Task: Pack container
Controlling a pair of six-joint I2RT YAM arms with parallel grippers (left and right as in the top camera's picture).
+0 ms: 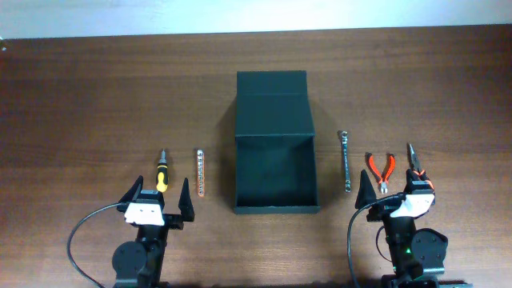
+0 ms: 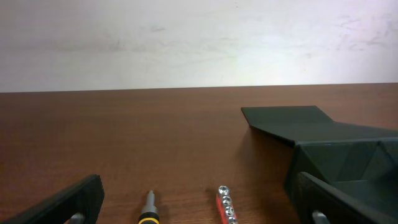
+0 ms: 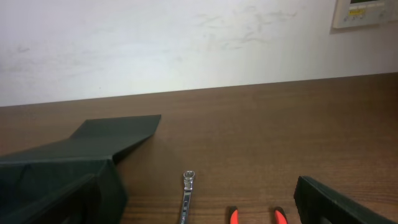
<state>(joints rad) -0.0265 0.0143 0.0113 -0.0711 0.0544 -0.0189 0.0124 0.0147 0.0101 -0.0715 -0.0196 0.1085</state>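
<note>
The container (image 1: 274, 172) sits on the table (image 1: 80, 96) at the centre of the overhead frame, its lid folded open toward the top edge. Left of it lie a bit rail (image 1: 200, 172) and a screwdriver (image 1: 162, 171). Right of it are a wrench (image 1: 345, 162), orange pliers (image 1: 382, 170) and a pointed tool (image 1: 414, 156). The left gripper (image 1: 160, 192), at lower left, has its claw spread wide. The right gripper (image 1: 390, 190), at lower right, is spread too.

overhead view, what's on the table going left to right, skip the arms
screwdriver → socket rail → container → wrench → red pliers → long-nose pliers
</note>
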